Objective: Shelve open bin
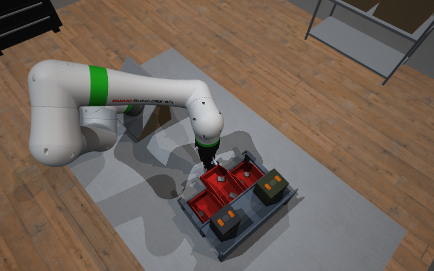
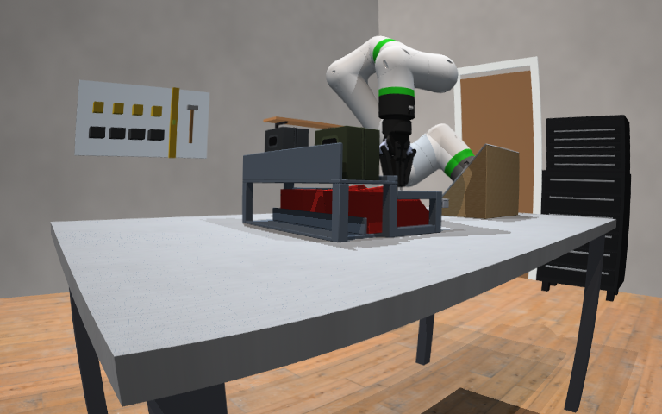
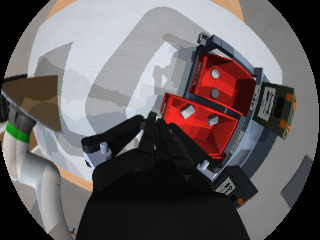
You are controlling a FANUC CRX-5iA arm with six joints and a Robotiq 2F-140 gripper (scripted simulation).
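The red open bin (image 1: 224, 187) (image 3: 192, 131) is in the middle of the row on the shelf (image 1: 249, 209) (image 2: 292, 166), with two grey parts in it. It stands higher and farther out at the front than its neighbours and looks tilted, front end up. Its rear end is at the board. A red bin (image 1: 204, 204) is on its left and another red bin (image 1: 252, 179) (image 3: 230, 80) on its right, both lower and with parts in them. My gripper (image 1: 208, 167) (image 2: 401, 185) (image 3: 154, 112) is shut and empty, pointing down close to the middle bin's front wall. Whether it touches is unclear.
An olive case (image 1: 270, 192) (image 2: 362, 152) and a dark grey case (image 1: 225, 227) (image 2: 289, 137) stand on the board behind the bins. The shelf's side posts (image 2: 389, 215) flank the row. A brown wedge-shaped block (image 2: 502, 185) (image 3: 40, 95) stands by the arm's base.
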